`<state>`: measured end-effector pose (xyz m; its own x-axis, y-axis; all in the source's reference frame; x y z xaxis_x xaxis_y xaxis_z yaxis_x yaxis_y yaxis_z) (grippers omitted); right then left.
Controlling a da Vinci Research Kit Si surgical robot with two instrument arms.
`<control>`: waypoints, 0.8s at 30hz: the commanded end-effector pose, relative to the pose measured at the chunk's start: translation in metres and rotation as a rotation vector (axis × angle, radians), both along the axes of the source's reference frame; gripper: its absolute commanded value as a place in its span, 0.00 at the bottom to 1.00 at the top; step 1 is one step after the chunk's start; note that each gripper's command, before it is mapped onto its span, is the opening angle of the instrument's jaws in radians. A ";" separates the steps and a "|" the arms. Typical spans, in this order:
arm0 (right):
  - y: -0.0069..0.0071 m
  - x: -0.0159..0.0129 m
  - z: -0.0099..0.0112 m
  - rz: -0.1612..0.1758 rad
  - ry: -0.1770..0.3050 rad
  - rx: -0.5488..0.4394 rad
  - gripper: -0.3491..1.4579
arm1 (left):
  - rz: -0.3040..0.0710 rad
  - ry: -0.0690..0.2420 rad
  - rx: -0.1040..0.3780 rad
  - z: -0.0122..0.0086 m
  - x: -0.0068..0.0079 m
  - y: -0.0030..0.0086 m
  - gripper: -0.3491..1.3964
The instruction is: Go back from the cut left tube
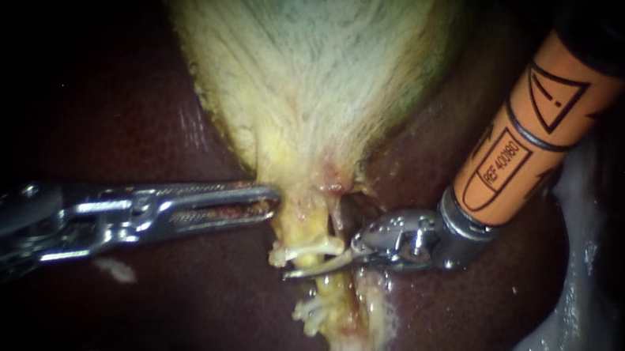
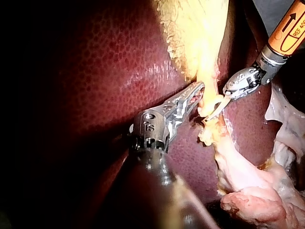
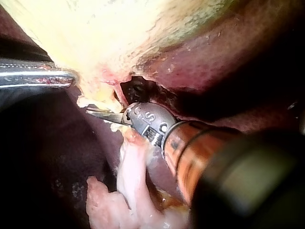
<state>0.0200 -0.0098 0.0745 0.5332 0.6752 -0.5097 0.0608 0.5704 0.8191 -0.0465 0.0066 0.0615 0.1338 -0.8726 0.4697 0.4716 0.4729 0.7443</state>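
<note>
The blades of the right instrument seem to lie together, empty, across the gap in the cut left tube, just on the near side of a pale clip. The left instrument clamps the neck of the gallbladder. The tube looks soft, slick and easily torn, so it is best handled gently. Open room lies rightward over the liver, though the clip's edge could snag.

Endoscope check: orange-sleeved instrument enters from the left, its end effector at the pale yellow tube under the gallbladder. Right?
Not quite. The orange-sleeved instrument enters from the upper right, not the left; the all-silver instrument is the one coming in from the left. The rest holds: the orange one's end effector is at the pale yellow tube under the pale, fibrous gallbladder. The endoscope view shows this.
</note>
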 end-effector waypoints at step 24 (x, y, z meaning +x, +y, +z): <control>-0.0009 0.0005 0.0003 0.002 -0.001 -0.008 0.63 | 0.001 -0.001 0.001 -0.0001 0.0002 0.0001 0.00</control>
